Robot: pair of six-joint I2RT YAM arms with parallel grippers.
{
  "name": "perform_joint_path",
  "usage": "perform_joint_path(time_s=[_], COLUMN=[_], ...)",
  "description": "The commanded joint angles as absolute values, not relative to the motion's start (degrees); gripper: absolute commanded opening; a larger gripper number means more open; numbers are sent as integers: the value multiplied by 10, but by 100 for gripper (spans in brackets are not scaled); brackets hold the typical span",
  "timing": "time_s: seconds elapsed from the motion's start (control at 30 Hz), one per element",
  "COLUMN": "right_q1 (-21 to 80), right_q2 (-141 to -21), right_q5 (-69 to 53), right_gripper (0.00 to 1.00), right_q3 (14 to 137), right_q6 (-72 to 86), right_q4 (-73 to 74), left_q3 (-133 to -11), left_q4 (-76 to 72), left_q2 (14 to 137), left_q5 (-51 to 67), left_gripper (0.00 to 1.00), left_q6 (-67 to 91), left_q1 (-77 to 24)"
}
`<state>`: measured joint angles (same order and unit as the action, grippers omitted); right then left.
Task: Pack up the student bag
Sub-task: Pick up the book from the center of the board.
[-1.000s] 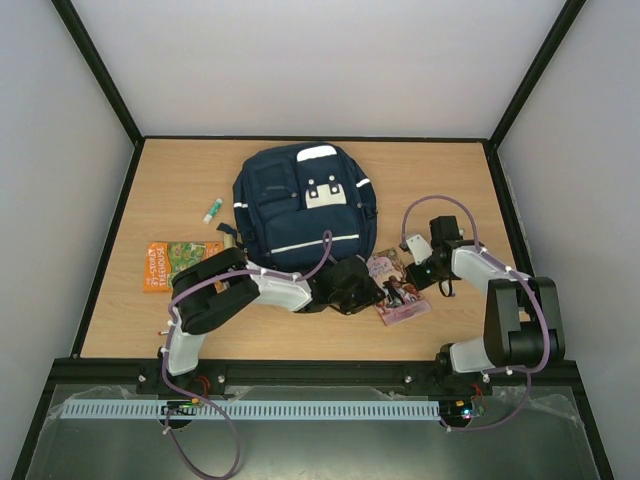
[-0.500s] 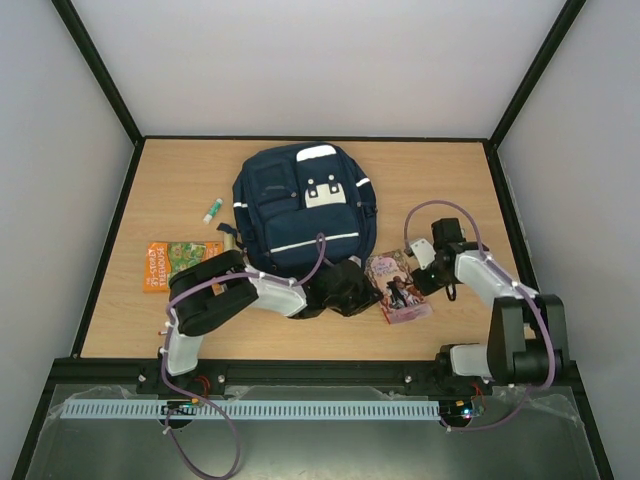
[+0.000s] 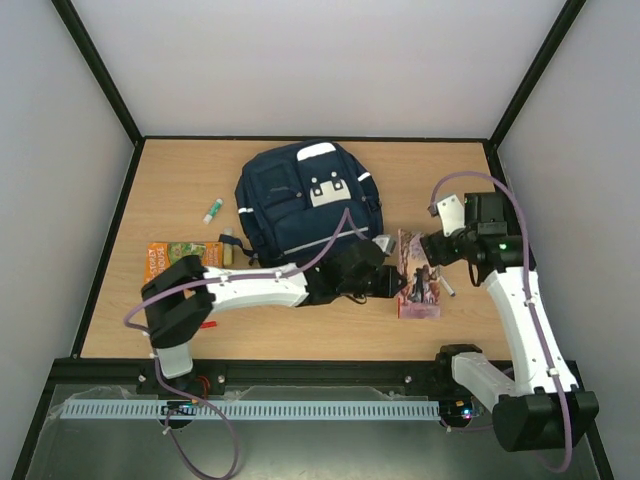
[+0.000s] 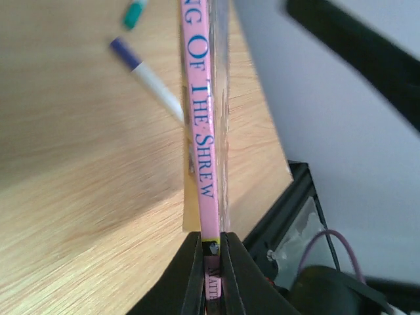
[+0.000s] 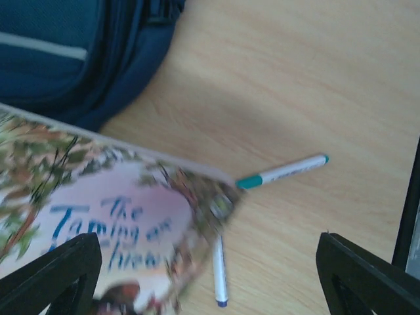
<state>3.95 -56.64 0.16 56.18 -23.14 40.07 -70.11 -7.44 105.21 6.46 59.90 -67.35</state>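
The student bag (image 3: pixel 305 205), navy with white stripes, lies flat at the middle back of the table; its edge (image 5: pixel 85 52) also shows in the right wrist view. A pink book (image 3: pixel 416 282) is held tilted in the air to the bag's right. My left gripper (image 3: pixel 392 284) is shut on the foot of its pink spine (image 4: pixel 205 131), the two black jaws (image 4: pixel 210 262) pressed to either side. My right gripper (image 3: pixel 433 250) hangs open just above the book's cover (image 5: pixel 111 223), with its fingers (image 5: pixel 52 275) wide apart and nothing between them.
Under the book's far corner lie a teal-capped pen (image 5: pixel 282 172) and a blue-capped pen (image 5: pixel 220 275). An orange book (image 3: pixel 170 258) and a green-capped glue stick (image 3: pixel 213 210) lie left of the bag. The table's right edge and black frame (image 4: pixel 289 210) are close.
The left gripper shut on the book's spine and lifted the book off the table, shifting right. The right gripper opened, let go of the book and rose away to the right.
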Motion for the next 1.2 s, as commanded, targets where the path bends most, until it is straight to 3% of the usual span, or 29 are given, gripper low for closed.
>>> perform_joint_path(time_s=[0.0, 0.23, 0.4, 0.63, 0.77, 0.83, 1.17], right_q1=[41, 41, 41, 41, 41, 42, 48], right_q2=[-560, -585, -602, -653, -687, -703, -727], right_q5=[-59, -170, -249, -418, -551, -575, -732], right_gripper=[91, 94, 94, 92, 92, 99, 100], right_q3=[625, 698, 721, 750, 749, 750, 732], right_q6=[-195, -165, -140, -103, -85, -66, -51], right_q4=[455, 458, 442, 412, 382, 360, 332], left_q3=[-732, -705, -632, -569, -571, -569, -557], left_q4=[-1, 32, -2, -48, -39, -47, -110], left_q2=[975, 893, 810, 738, 704, 691, 670], left_q5=[64, 161, 165, 295, 349, 373, 437], left_gripper=[2, 2, 2, 2, 2, 2, 2], left_q6=[425, 315, 318, 314, 272, 270, 303], left_q1=[-675, -628, -557, -443, -430, -425, -410])
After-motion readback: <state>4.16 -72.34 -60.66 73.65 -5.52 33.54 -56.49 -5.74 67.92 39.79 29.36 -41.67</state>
